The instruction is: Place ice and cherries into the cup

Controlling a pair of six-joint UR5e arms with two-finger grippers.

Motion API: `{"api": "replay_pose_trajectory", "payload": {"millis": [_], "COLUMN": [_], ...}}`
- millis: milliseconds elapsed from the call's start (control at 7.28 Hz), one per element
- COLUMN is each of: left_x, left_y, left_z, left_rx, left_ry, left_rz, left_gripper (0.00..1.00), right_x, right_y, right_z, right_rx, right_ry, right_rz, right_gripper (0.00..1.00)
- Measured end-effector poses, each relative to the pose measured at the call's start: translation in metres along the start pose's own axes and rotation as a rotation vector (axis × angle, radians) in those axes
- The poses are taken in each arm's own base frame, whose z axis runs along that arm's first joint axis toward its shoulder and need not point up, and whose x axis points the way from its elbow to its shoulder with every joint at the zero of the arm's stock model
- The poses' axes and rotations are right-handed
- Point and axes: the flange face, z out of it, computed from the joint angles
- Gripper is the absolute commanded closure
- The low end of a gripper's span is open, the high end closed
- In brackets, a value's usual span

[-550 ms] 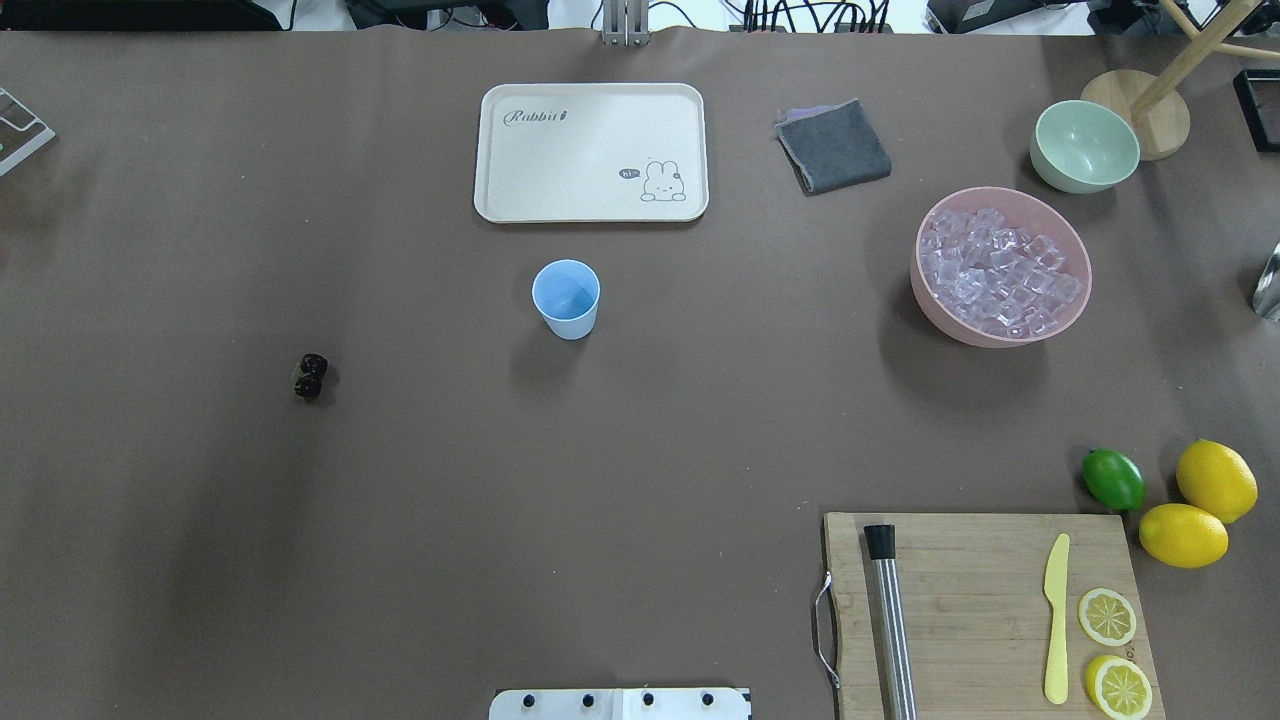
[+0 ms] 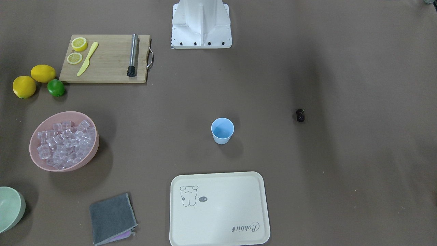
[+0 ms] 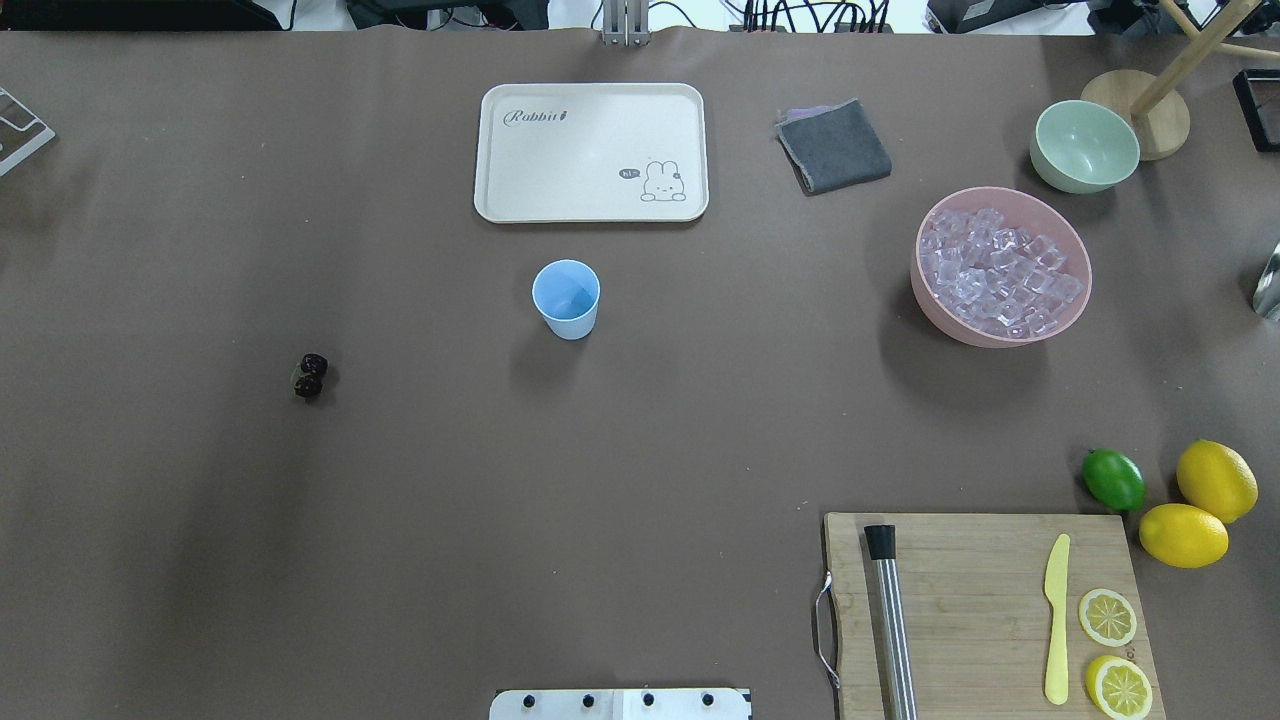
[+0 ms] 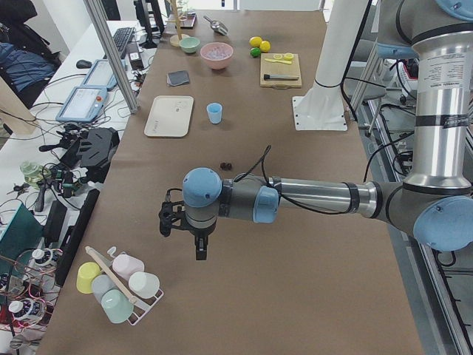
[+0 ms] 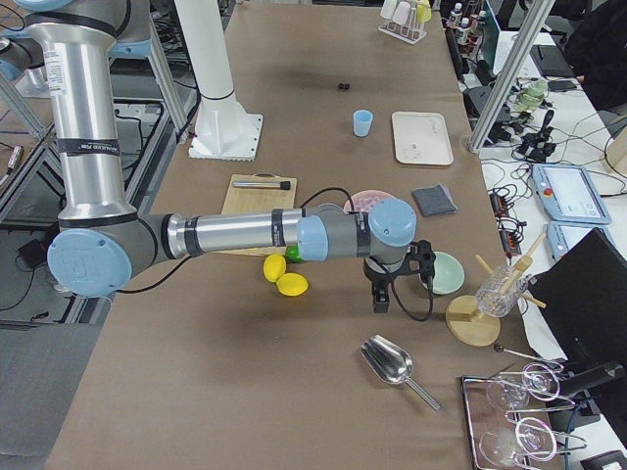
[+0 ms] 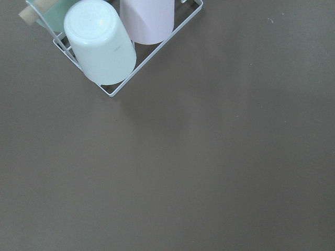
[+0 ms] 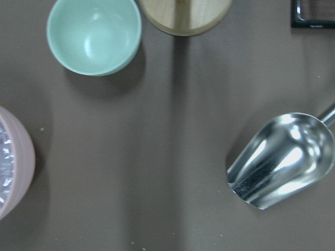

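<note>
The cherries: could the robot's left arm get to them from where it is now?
Probably yes. The cherries lie alone on the table on the left arm's side, and nothing stands between them and the arm. The cup is well off to the side.

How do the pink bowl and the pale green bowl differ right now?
The pink bowl is larger; the green bowl is smaller. The pink bowl is full of ice; the green bowl is empty. Both stand upright, apart, on the robot's right.
</note>
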Motion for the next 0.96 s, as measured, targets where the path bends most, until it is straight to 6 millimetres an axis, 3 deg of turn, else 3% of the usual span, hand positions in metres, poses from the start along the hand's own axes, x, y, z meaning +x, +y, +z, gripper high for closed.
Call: {"api": "replay_pose_trajectory", "payload": {"millis": [137, 275, 412, 550, 687, 962], "left_x": [0.002, 0.002, 0.001, 0.0, 0.0, -0.001], "left_y": [0.0, -0.001, -0.001, -0.001, -0.001, -0.001], "left_z": [-0.002, -0.002, -0.001, 0.0, 0.0, -0.001], "left_rx": [0.004, 0.004, 0.003, 0.002, 0.002, 0.004], "left_ry": [0.002, 0.0, -0.002, -0.002, -0.003, -0.003], "left_rz": [0.002, 0.002, 0.0, -0.001, -0.002, -0.002], "left_gripper": [0.02, 0.02, 0.02, 0.02, 0.02, 0.02], "right_x": [-0.073, -0.152, -0.22, -0.26, -0.273, -0.273], "right_y": [-0.018, -0.027, -0.024, -0.017, -0.015, -0.018], "right_z": [0.009, 0.031, 0.065, 0.1, 0.125, 0.148], "right_rx": [0.0, -0.01, -0.01, 0.001, 0.011, 0.02], "right_ry": [0.002, 0.022, 0.069, 0.109, 0.124, 0.133], "right_rz": [-0.044, -0.093, -0.177, -0.266, -0.319, -0.342], "right_gripper": [0.01, 0.02, 0.02, 0.06, 0.06, 0.12]}}
